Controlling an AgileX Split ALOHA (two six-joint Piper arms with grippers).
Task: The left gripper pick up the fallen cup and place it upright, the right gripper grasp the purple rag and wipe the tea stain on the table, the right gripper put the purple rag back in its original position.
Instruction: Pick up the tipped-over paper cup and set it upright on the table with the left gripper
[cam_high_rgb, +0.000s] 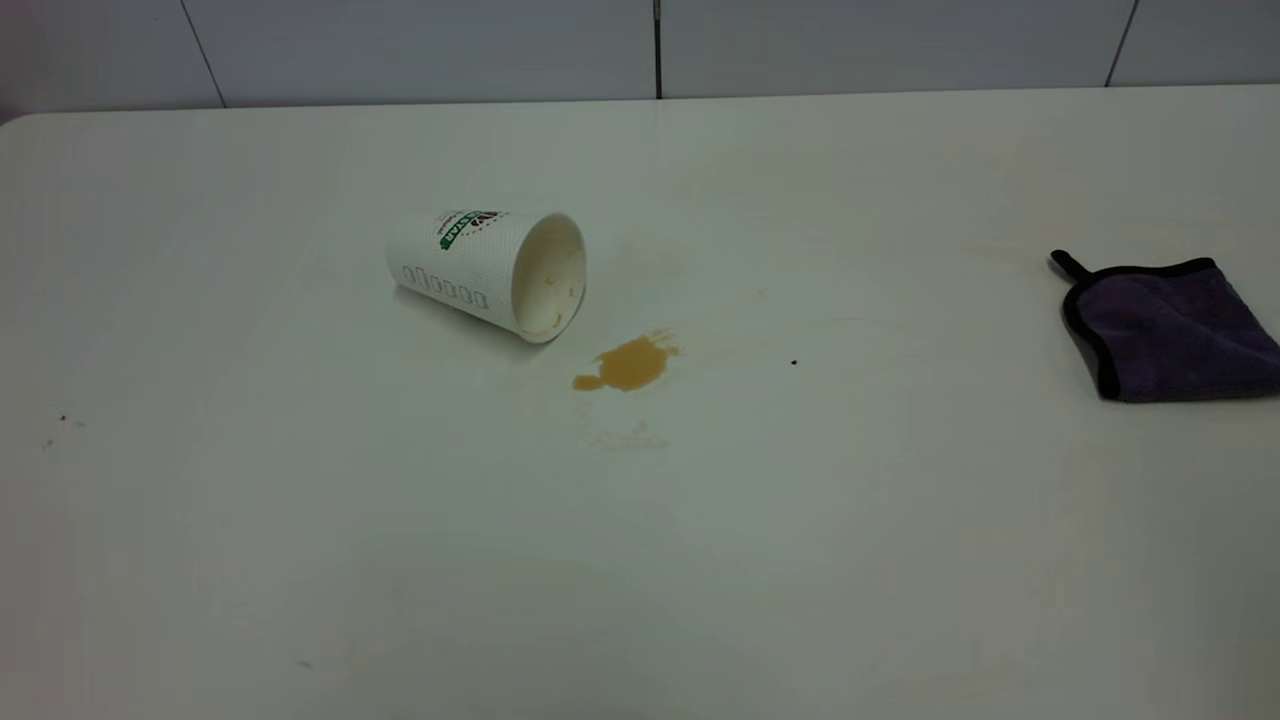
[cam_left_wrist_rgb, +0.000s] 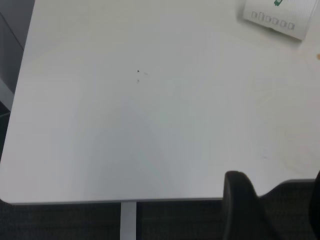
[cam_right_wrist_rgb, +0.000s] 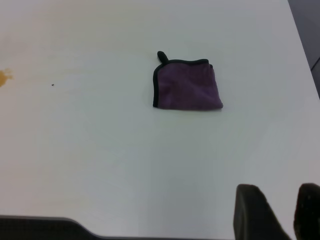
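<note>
Here cup (cam_high_rgb: 487, 272) fallen, far from left pincer (cam_left_wrist_rgb: 272, 207), grip part open, empty.

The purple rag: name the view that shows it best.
The right wrist view: the purple rag lies whole there, loop and black edging clear. The exterior view crops it at the frame's right edge. The left wrist view shows none of it.

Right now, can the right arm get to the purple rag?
Probably yes. The rag lies flat and alone on the table, nothing between it and the right gripper, whose jaws stand apart.
</note>
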